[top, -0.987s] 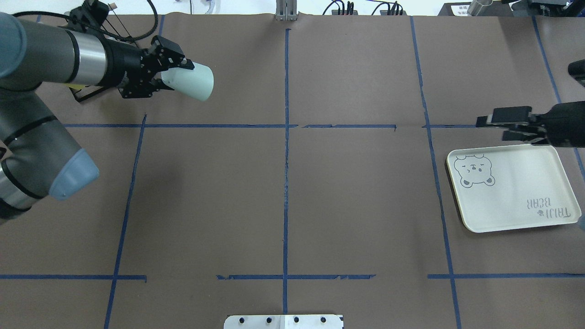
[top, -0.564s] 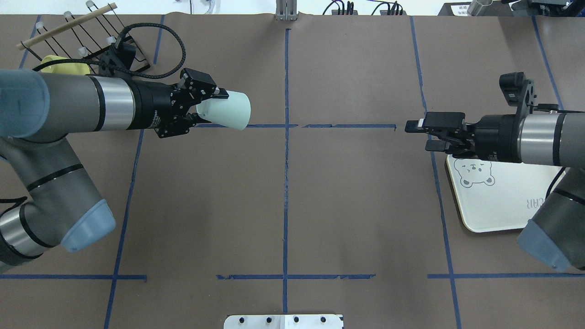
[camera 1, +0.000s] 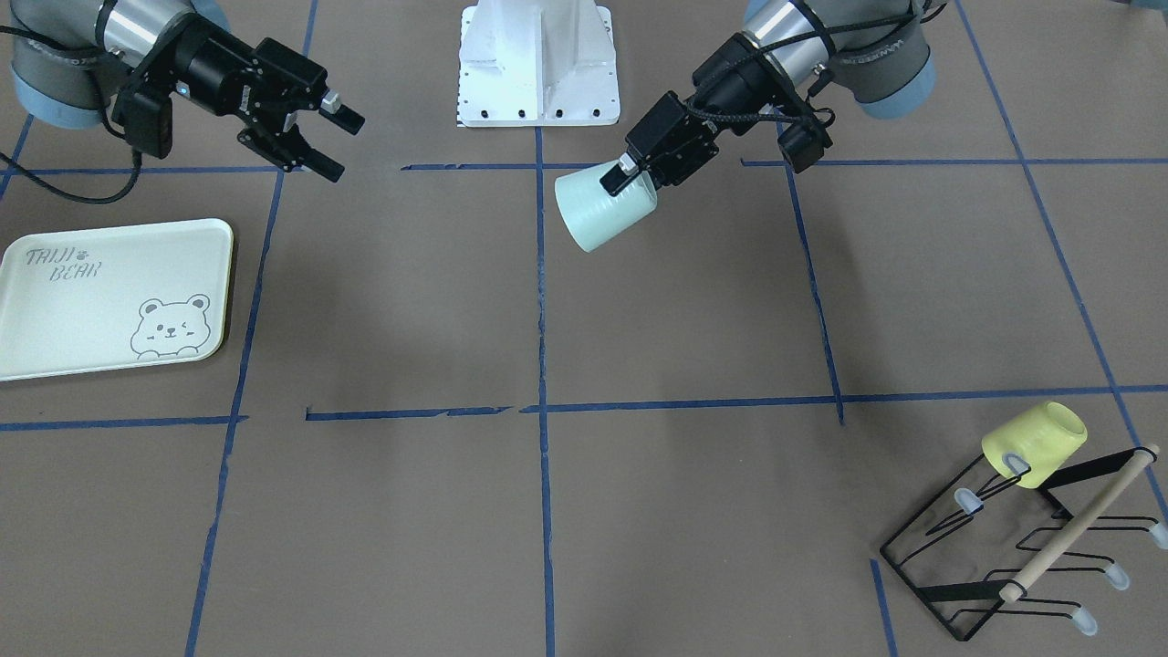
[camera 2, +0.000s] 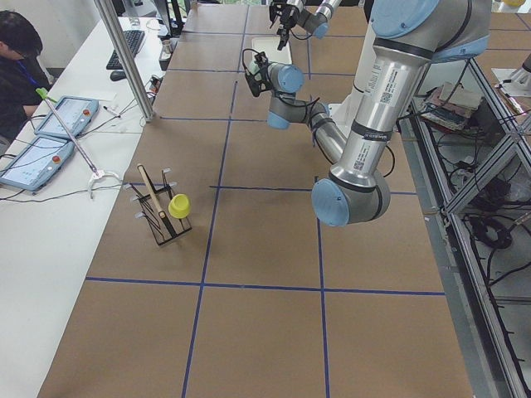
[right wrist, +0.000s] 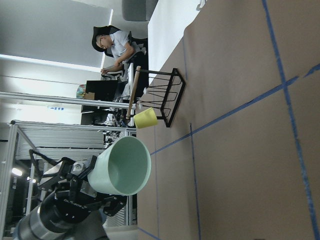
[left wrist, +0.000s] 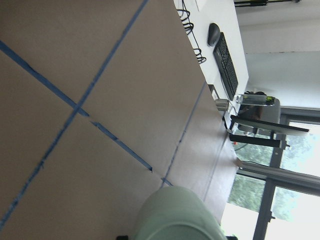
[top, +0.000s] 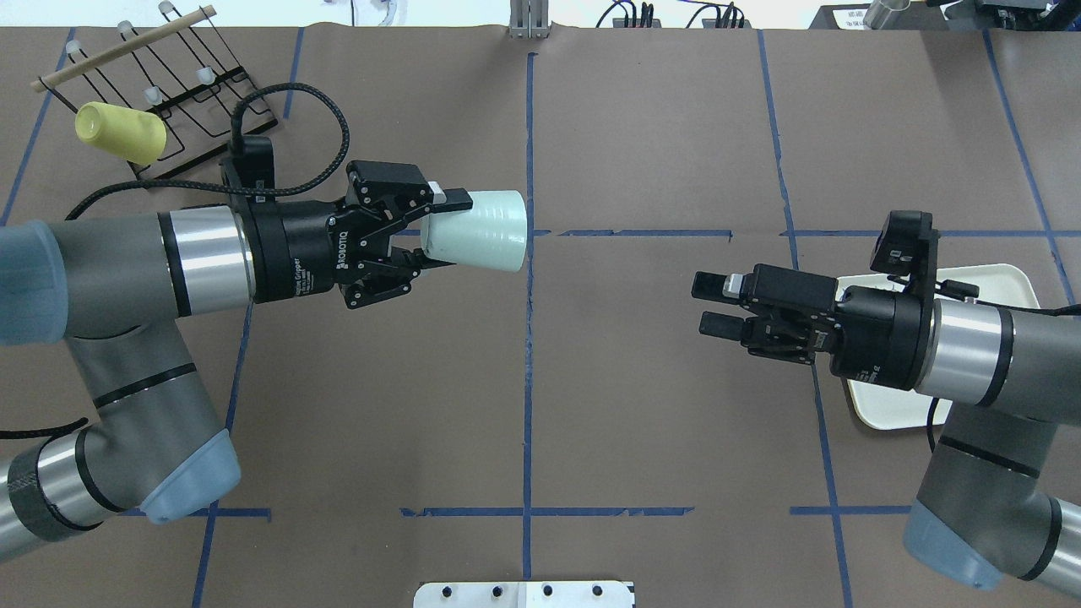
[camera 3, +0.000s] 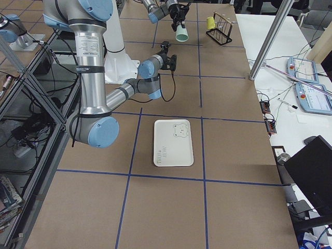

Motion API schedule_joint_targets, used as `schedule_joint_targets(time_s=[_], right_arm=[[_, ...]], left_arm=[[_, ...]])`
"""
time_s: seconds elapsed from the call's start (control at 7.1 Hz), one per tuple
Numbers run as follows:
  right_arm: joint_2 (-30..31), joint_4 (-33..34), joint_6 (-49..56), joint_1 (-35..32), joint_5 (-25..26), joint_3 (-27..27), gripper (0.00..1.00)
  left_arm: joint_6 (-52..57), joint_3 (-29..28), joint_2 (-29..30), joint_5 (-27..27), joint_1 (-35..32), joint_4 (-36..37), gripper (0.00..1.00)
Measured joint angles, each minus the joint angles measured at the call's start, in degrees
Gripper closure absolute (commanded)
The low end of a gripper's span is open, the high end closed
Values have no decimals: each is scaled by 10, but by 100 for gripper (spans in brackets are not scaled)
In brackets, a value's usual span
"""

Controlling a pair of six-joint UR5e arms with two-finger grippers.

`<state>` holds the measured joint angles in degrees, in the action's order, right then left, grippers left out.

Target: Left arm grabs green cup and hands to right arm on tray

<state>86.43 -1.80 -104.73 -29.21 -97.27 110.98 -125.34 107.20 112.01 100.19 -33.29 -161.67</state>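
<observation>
My left gripper [top: 439, 232] is shut on the base end of the pale mint-green cup [top: 486, 230] and holds it on its side above the table, near the centre line. The cup's open mouth faces my right gripper and shows in the right wrist view [right wrist: 122, 167]. My right gripper [top: 709, 304] is open and empty. It points at the cup from the right, with a wide gap between them. The cream tray [top: 1005, 283] with the bear drawing lies under my right wrist, and all of it shows in the front view [camera 1: 91, 310].
A yellow cup [top: 120, 133] hangs on a black wire rack [top: 169, 93] at the far left corner. Blue tape lines cross the brown table. A white mounting plate [top: 524, 595] sits at the near edge. An operator sits beside the table in the left view [camera 2: 21, 58].
My left arm has carried the green cup right, from by the rack to near the centre line. My right arm has swung in over the tray with its gripper still open.
</observation>
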Motion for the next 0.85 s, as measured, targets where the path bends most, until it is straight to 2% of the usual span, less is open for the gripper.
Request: schedule_joint_targets(time_s=[0.42,0.85], right_arm=[[-39,-55,-2,66,77,-3,0],[-83,-55,-2,81,96,-6,0]], left_arm=[[-15,-3,2,0,37,-69,80],[-12,-3,5,0,62,-80,80]])
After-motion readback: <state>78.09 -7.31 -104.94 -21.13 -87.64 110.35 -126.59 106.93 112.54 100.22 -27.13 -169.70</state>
